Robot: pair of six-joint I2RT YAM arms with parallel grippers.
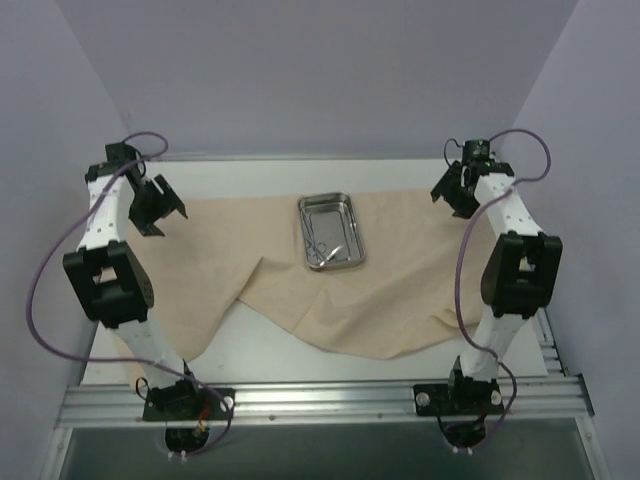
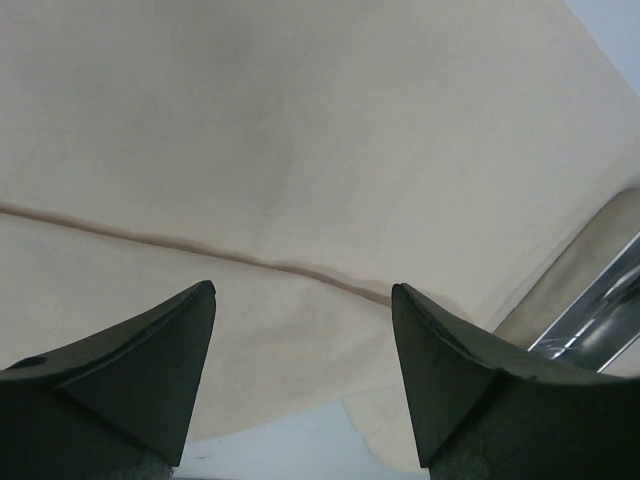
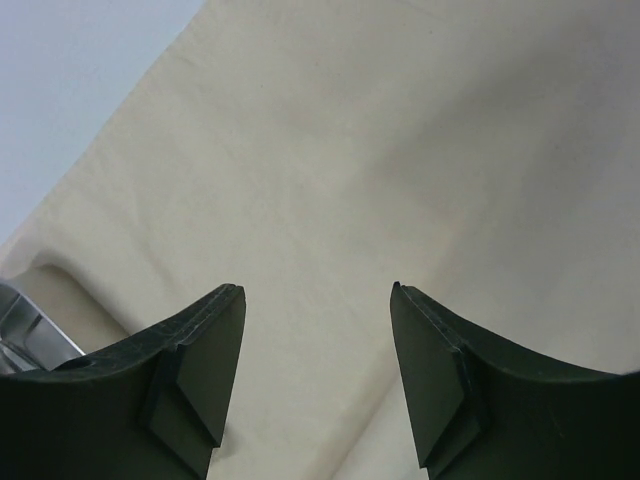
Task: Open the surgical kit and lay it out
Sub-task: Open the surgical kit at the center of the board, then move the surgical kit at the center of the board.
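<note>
My left end effector [image 2: 300, 290] and right end effector [image 3: 318, 288], both gaping and empty, above the cloth wrap [image 1: 400, 290] spread over the worktop [image 1: 240, 345]; steel tray [image 1: 335, 215] with instruments [image 1: 322, 250] near the far edge's middle.

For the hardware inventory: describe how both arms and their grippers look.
Both the left arm and right arm have white links with chunky black joint housings and black bases. A thin purple cable loops beside each. The left gripper and right gripper carry two dark, wedge-shaped fingers tapering to points. No markings show.
</note>
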